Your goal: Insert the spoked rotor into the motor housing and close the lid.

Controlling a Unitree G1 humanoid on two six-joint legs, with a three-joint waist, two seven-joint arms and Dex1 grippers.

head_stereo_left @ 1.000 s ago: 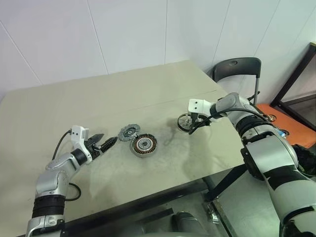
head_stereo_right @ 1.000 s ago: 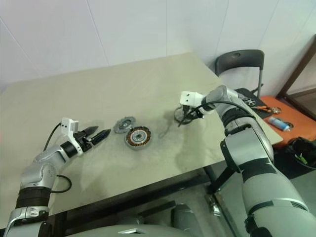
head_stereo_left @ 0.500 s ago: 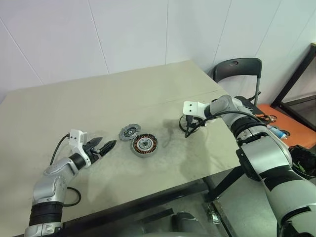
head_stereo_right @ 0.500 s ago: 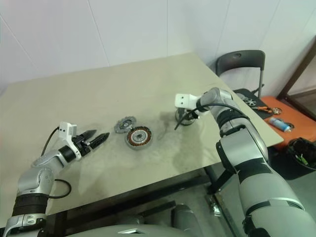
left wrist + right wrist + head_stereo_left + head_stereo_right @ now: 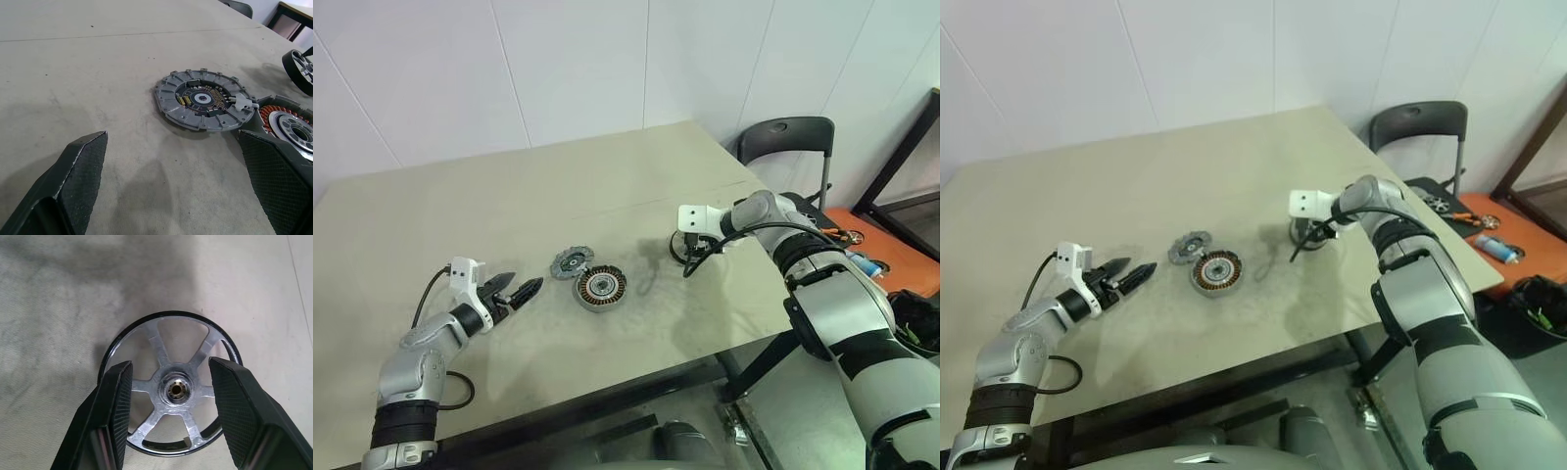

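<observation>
Rotor (image 5: 175, 390) is tilted, at the right of the table (image 5: 509, 206), right gripper (image 5: 171, 396) straddling its hub, half open, whether gripping it not clear. Left gripper (image 5: 171, 191) gapes wide, empty, near the housing (image 5: 599, 286) and lid (image 5: 203, 98).

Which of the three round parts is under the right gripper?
The black-rimmed spoked rotor, alone at the right; the copper-wound motor housing and grey notched disc lie together mid-table.

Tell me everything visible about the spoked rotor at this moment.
The spoked rotor is a round wheel with a thin black outer ring, six silvery metal spokes and a silvery hub with a brass-coloured bore. It is tilted, at the right of the table, well to the right of the housing and apart from it. The right gripper points down at it, fingers spread either side of the hub; whether they touch it cannot be told.
</observation>
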